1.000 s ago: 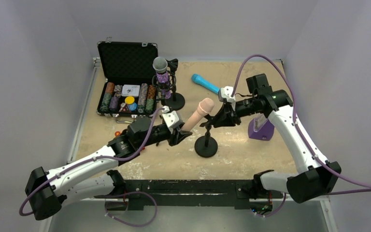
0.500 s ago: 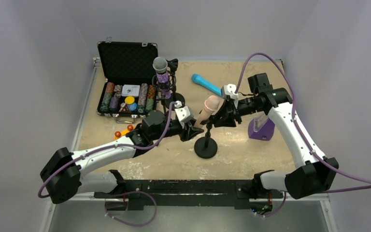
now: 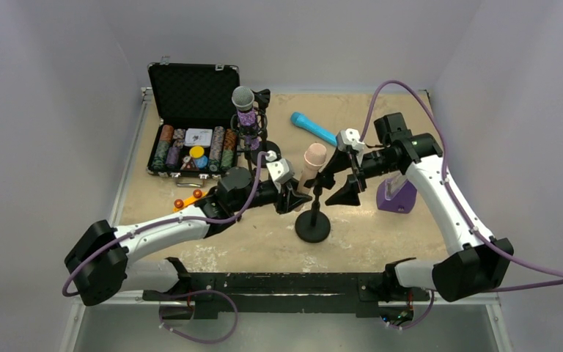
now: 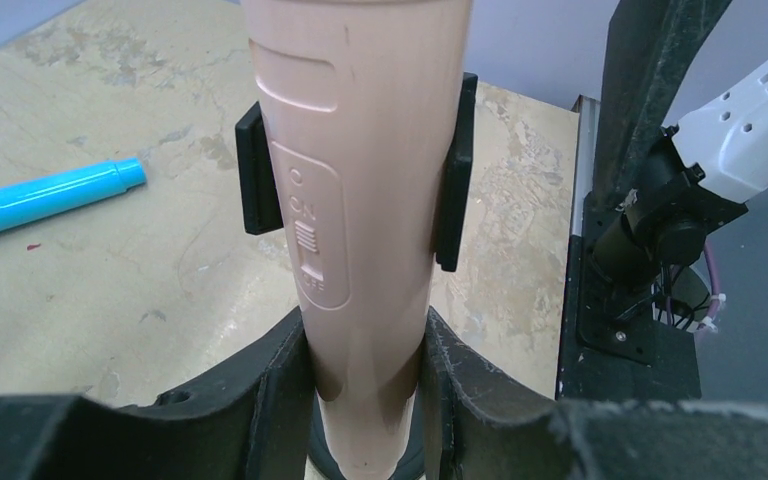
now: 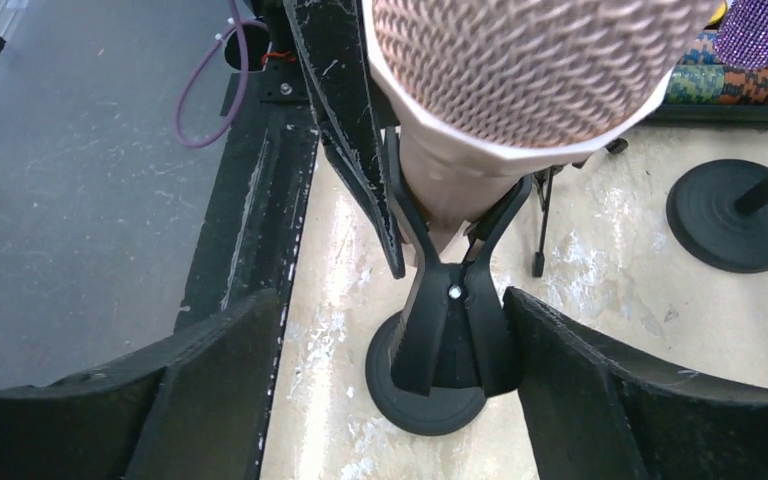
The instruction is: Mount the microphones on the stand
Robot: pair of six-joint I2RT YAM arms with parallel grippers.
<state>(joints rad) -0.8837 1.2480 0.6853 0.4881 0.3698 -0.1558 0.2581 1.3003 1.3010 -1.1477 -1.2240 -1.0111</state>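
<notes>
The pale pink microphone stands nearly upright in the black clip of the near stand. In the left wrist view the clip's arms sit on both sides of the pink body. My left gripper is shut on the pink microphone's lower end. My right gripper is open, its fingers apart on either side of the clip's handles. The glittery purple microphone sits in the far stand. The blue microphone lies on the table behind.
An open black case of poker chips stands at the back left. A purple block sits under the right arm. Small orange pieces lie beside the left arm. The far stand's round base is close to the near one.
My right gripper has opened and let go of the clip's handles. The left arm moved right and swung the pink microphone from a slant to nearly upright in the clip.
</notes>
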